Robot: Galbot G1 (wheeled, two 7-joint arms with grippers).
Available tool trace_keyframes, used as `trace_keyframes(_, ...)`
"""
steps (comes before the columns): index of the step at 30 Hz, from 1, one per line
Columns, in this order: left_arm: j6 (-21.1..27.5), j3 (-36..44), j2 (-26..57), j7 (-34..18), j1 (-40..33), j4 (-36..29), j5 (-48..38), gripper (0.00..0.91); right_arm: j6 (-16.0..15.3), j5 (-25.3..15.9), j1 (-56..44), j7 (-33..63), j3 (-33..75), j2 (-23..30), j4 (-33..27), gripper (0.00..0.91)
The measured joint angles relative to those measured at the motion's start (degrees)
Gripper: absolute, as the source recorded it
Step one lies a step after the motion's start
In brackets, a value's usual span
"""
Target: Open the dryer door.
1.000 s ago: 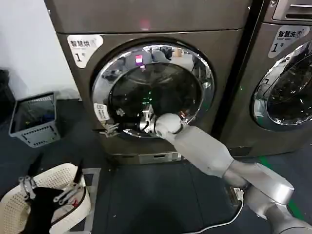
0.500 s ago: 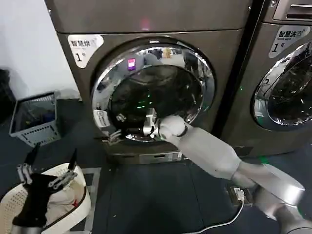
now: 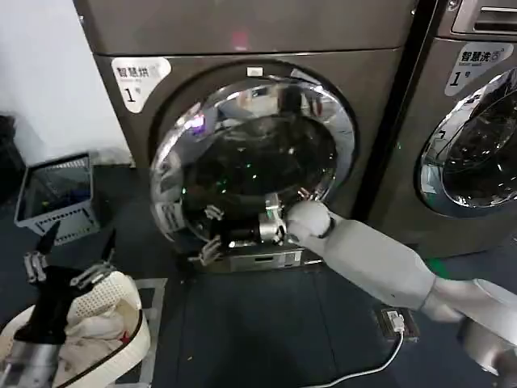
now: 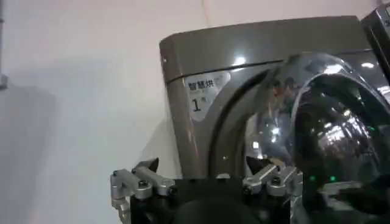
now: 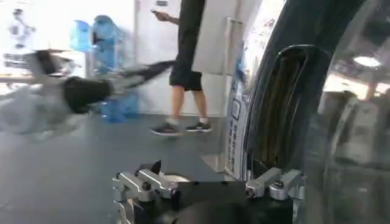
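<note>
The right gripper (image 3: 212, 240) sits low against the dryer door (image 3: 246, 162), at the door's lower left rim, with its grey arm reaching in from the lower right of the head view. Its fingers (image 5: 141, 182) stand apart: one pair of tips shows outside the chrome ring in the head view and another against the glass, and in the right wrist view the door's edge passes beside the far finger, though whether the fingers press on the rim cannot be told.

The bronze-brown dryer (image 3: 242, 32) fills the middle of the head view. A label with a "1" (image 3: 139, 78) sits at its upper left corner. The dryer door, a wide chrome ring around dark glass, is swung partly out from the front, its left side nearer the camera than its right. To the right stands a neighbouring machine (image 3: 477, 121) with its own chrome-ringed door, shut.

The left gripper (image 3: 68, 260) hangs low at the robot's left, well apart from the dryer, its fingers spread, above a white perforated laundry basket (image 3: 121, 331) holding pale cloth. Farther back by the wall sits a grey crate (image 3: 58, 198). A white cable (image 3: 367, 368) lies on the dark floor under the right arm.
</note>
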Motion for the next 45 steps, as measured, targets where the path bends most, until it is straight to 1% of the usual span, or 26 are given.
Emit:
trace_keyframes(3,1.1,0.0,1.2,0.0,-1.0,0.8,-0.4,0.907,0.3,0.6,-0.4,-2.4,0.0,-1.0,0.7,0.907)
trace_keyframes(8,4.3,0.1,3.1,-1.2,-2.6,2.4,-2.1,0.907,1.1,1.3,-1.3,-6.6,0.6,-3.1,2.1,0.907)
trace_keyframes(13,5.1,0.1,4.8,-1.7,-4.5,4.1,-3.8,0.907,1.5,1.8,-2.3,-9.9,1.5,-5.6,4.0,0.907)
trace_keyframes(19,4.3,1.9,7.9,0.6,-6.5,6.6,-2.4,0.907,1.7,2.3,-3.6,-12.6,2.7,-8.6,6.3,0.907)
trace_keyframes(30,1.5,9.3,14.6,7.2,-9.0,9.1,-1.1,0.907,1.6,2.7,-7.8,-17.6,6.2,-15.2,11.0,0.907)
trace_keyframes(45,0.2,18.1,22.9,10.6,-13.4,10.8,-0.1,0.907,1.9,2.8,-17.1,-21.4,14.0,-23.7,17.6,0.907)
